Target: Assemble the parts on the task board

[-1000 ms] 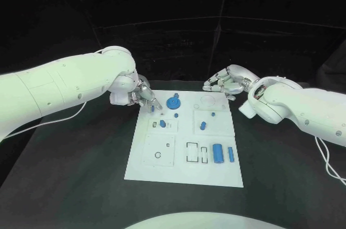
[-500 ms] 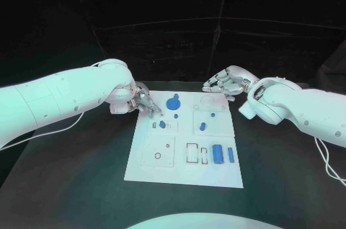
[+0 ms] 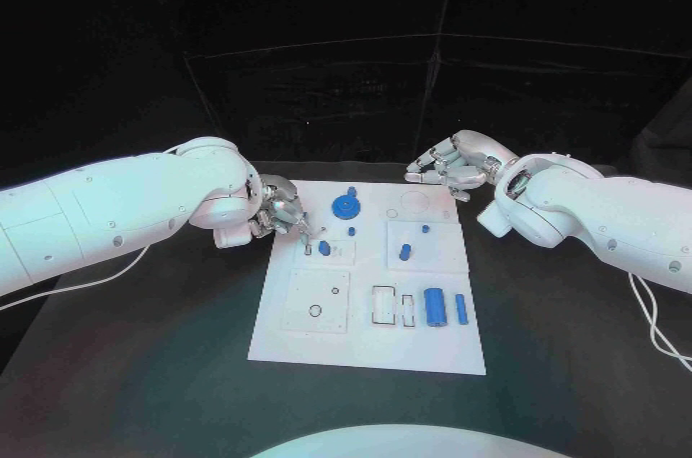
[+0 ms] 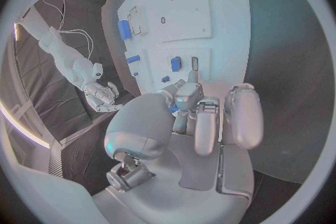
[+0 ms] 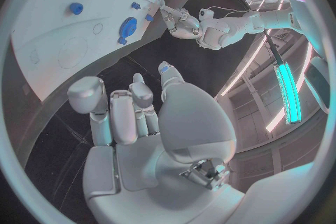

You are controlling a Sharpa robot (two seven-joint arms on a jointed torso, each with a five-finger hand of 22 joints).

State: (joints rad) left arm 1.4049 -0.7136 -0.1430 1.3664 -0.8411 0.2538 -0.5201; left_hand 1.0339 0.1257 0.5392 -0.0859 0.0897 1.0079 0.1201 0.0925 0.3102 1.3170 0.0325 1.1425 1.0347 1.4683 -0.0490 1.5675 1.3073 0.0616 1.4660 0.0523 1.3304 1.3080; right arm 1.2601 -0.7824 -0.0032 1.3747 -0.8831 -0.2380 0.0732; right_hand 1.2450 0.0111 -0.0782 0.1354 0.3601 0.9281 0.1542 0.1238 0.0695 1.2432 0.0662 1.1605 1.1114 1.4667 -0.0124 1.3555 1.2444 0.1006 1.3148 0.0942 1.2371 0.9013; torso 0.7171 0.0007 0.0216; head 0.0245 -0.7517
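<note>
Trouble would come at the task board's [image 3: 368, 353] left edge — left hand [image 3: 283, 218], fingers pinched together on something small, could misalign it; right hand [image 3: 450, 164] curled, holding nothing.

left arm: enters from 9 o'clock, left hand [image 3: 283, 219] with fingers curled together, pointing down | right arm: enters from 3 o'clock, right hand [image 3: 449, 165] loosely curled, holding nothing

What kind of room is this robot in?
Probably a robot test lab. A white task board with small blue parts lies on a black table between the left hand and right hand, with dark walls behind.
</note>
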